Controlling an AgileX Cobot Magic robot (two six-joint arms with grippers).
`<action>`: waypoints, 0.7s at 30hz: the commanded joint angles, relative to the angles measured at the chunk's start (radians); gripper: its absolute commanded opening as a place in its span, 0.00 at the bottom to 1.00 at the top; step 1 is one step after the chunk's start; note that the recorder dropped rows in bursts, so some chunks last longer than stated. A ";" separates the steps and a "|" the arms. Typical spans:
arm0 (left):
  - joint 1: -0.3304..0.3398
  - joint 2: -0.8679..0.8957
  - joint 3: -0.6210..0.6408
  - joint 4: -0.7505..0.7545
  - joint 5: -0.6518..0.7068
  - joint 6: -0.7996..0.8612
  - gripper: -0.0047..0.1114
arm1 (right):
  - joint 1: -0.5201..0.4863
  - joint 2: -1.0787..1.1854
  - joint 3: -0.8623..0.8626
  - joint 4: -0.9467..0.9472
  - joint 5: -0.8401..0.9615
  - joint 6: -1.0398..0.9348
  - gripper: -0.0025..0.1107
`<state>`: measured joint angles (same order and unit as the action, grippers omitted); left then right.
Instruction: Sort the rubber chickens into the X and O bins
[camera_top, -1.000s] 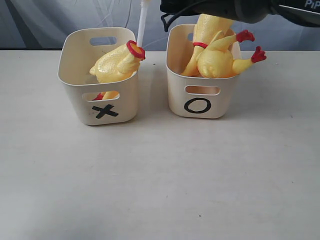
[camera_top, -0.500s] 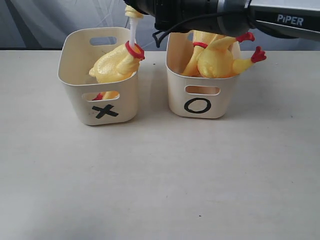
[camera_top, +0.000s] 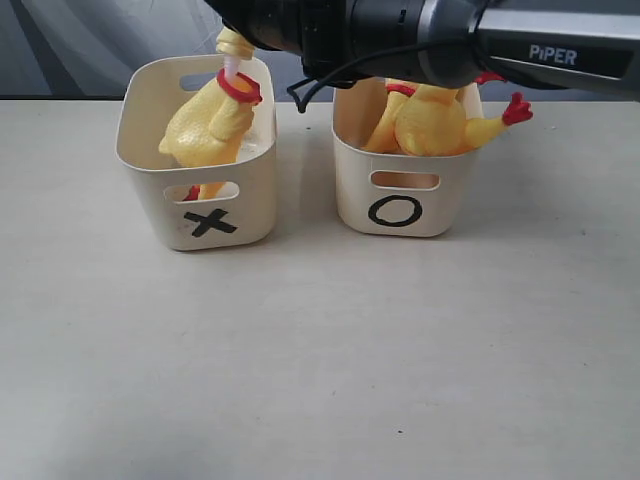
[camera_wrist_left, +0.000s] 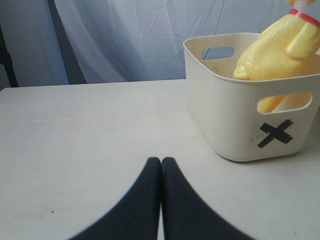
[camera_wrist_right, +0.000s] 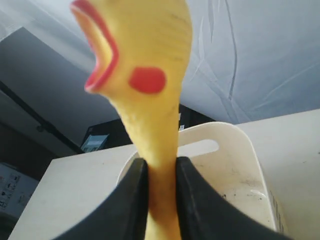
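Note:
The X bin (camera_top: 150, 130) holds the body of a whole yellow chicken with a red neck ring on top. The O bin (camera_top: 355, 190) to its right holds whole chickens (camera_top: 430, 120), red feet sticking out over the rim. My right arm (camera_top: 400, 30) reaches across the top to above the X bin. My right gripper (camera_wrist_right: 161, 167) is shut on the neck of the X bin's chicken, whose red mouth gapes; its head shows as a yellow bit (camera_top: 232, 42) over the body. My left gripper (camera_wrist_left: 161, 161) is shut and empty, low over the table near the X bin (camera_wrist_left: 225, 125).
Both bins stand side by side at the back of a pale table (camera_top: 320, 350), with a grey curtain (camera_top: 80, 50) behind. The right arm spans above both bins. In the left wrist view the body (camera_wrist_left: 275, 47) rises above the X bin's rim.
The right arm has moved a little left and lower, further over the X bin, holding the chicken's neck. The chicken's body in the X bin has shifted left and more upright.

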<state>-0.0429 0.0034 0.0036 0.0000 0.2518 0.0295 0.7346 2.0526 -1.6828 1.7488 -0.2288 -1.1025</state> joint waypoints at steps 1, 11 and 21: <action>0.000 -0.003 -0.004 0.000 -0.013 -0.002 0.04 | 0.004 0.030 0.004 -0.004 0.057 0.004 0.01; 0.000 -0.003 -0.004 0.000 -0.013 -0.002 0.04 | 0.006 0.057 0.004 -0.004 0.084 0.004 0.21; 0.000 -0.003 -0.004 0.000 -0.013 -0.002 0.04 | 0.006 0.011 0.004 -0.004 0.034 -0.062 0.29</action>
<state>-0.0429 0.0034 0.0036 0.0000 0.2518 0.0295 0.7366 2.0974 -1.6828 1.7485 -0.1694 -1.1288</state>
